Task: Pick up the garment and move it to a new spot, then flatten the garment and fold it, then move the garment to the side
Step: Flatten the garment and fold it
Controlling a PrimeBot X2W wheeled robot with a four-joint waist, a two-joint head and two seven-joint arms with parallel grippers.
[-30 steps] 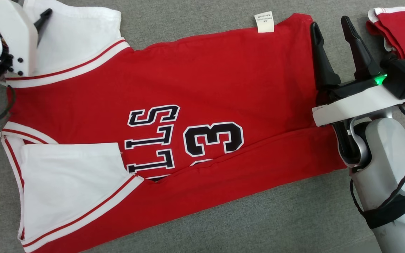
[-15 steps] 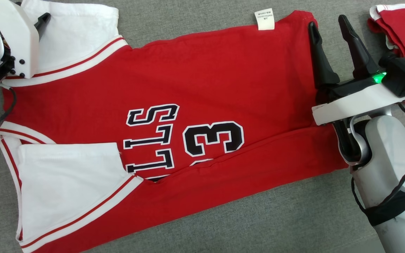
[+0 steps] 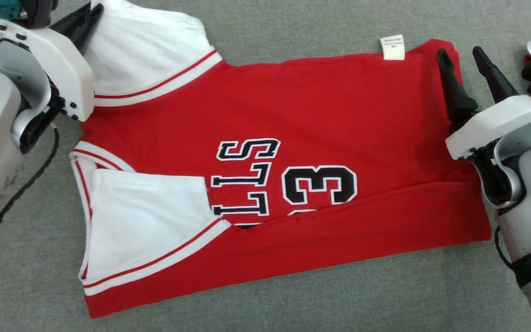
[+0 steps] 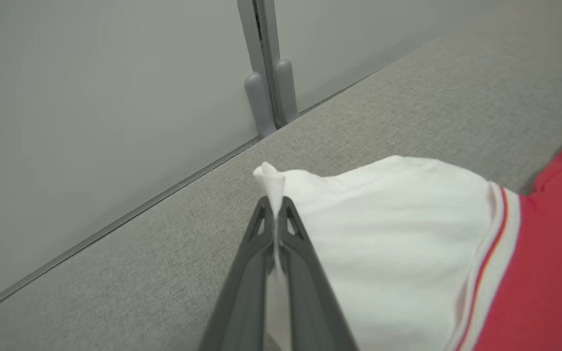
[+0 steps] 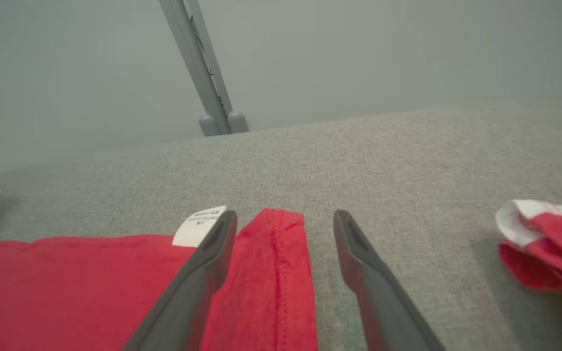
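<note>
Grey fabric worktop [image 3: 293, 304], pale wall behind. A red basketball jersey [image 3: 316, 115] lay flat across it, near edge folded up. The left pincer [image 4: 275, 202] was clenched on the jersey's white sleeve [image 4: 383, 219] at its corner. The right pincer [image 5: 286, 217] stood released, straddling the hem corner beside the label [image 5: 198, 226]. A second red garment [image 5: 549, 243] lay to the right, apart.

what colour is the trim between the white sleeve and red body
The trim is white with a thin red stripe; head view shows it best.
</note>
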